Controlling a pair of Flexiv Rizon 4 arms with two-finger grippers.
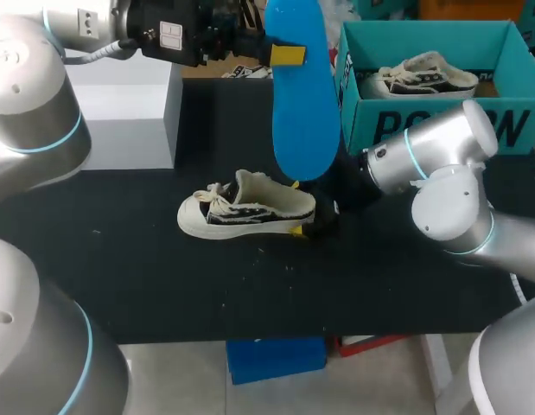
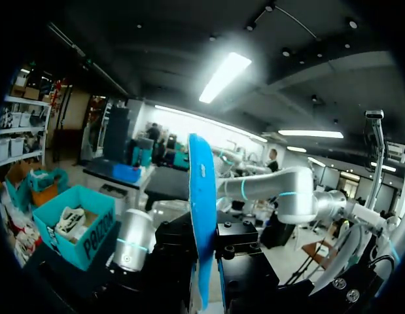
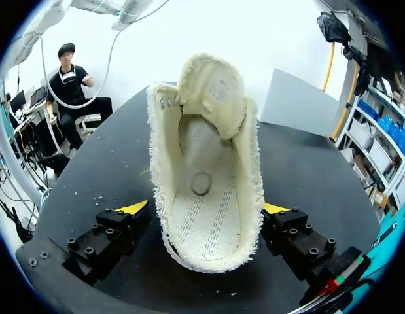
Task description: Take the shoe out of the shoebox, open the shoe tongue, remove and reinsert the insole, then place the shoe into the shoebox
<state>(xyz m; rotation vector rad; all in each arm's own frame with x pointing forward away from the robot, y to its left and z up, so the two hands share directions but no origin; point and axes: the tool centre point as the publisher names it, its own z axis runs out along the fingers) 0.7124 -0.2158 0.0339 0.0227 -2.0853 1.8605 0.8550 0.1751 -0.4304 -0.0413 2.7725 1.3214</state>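
Note:
A white and black low sneaker [image 1: 245, 207] lies on its sole on the black table, toe toward my left. Its tongue is pulled up and the lined inside [image 3: 205, 176] is bare. My right gripper [image 1: 297, 207] stands wide open around the heel, one yellow tip on each side [image 3: 205, 209]. High above the shoe my left gripper [image 1: 280, 54] is shut on a blue insole [image 1: 302, 95], which hangs down on edge between its black fingers [image 2: 202, 216]. The teal shoebox [image 1: 423, 121] stands at the back right.
A second sneaker [image 1: 423, 76] lies in the teal shoebox, also seen in the left wrist view [image 2: 70, 221]. A grey-white box [image 1: 129, 112] stands at the back left. Bare black tabletop [image 1: 163, 285] stretches in front of the shoe.

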